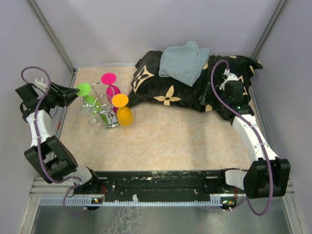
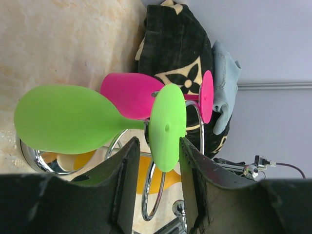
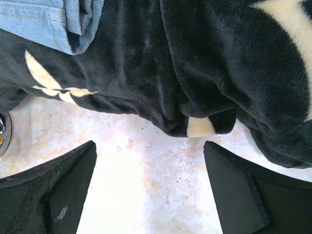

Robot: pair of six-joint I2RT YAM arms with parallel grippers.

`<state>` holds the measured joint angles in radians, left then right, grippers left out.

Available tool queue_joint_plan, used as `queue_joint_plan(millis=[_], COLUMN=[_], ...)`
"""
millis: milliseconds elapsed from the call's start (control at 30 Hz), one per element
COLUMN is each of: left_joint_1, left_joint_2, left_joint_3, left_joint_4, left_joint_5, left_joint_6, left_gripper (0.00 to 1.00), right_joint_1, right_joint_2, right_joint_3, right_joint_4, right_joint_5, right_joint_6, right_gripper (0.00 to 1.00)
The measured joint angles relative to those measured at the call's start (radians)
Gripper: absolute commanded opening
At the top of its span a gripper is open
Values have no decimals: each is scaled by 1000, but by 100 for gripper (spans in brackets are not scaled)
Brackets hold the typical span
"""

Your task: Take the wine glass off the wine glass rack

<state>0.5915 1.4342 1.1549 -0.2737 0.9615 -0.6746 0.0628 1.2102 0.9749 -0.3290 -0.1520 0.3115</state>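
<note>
Judging by how things lie, we are early in the task: nothing has come off the wine glass rack, which stands on the left part of the desk. Three glasses hang upside down from its wire loops: a green wine glass on the side nearest our left arm, a pink glass behind it and an orange glass toward the middle of the desk.

Our left jaws are at the green wine glass and stand apart, gripping nothing. In the left wrist view the round green foot sits just ahead of the two dark fingers, roughly spanning the gap between them. We cannot tell whether it touches either one. The stem is caught in a chrome loop and the bowl hangs free below it.

Our right jaws are wide apart and empty, hovering at the edge of the black blanket far from the rack, with a folded denim cloth lying on top of that blanket.

What is done, we judge, is the approach. What is left is closing on the foot or stem, sliding the glass out of its loop without tipping the light rack or knocking the neighbours, and carrying it clear.
</note>
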Motion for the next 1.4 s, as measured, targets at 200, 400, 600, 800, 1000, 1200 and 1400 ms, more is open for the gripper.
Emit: queue_joint_plan(millis=[200,400,600,800,1000,1200,1400], left_joint_1=[0,0,0,0,0,5,12], left_joint_2=[0,0,0,0,0,0,-13], left_joint_3=[0,0,0,0,0,-4,-29], left_joint_4=[2,5,5,5,5,9,33], left_joint_5=[-2,-11,-23,-31,-33,-28,-15], left_joint_6=[-1,-1,-1,-3,-18,-71,-140], left_gripper=[42,41,34,21,0,0,0], right_joint_1=[0,0,0,0,0,0,0], right_joint_2=[0,0,0,0,0,0,0], right_joint_3=[0,0,0,0,0,0,0], right_joint_4=[0,0,0,0,0,0,0], right_joint_5=[0,-1,-5,-8,-12,-16,-19], right_joint_6=[0,0,0,0,0,0,0], right_gripper=[91,91,91,91,91,91,91])
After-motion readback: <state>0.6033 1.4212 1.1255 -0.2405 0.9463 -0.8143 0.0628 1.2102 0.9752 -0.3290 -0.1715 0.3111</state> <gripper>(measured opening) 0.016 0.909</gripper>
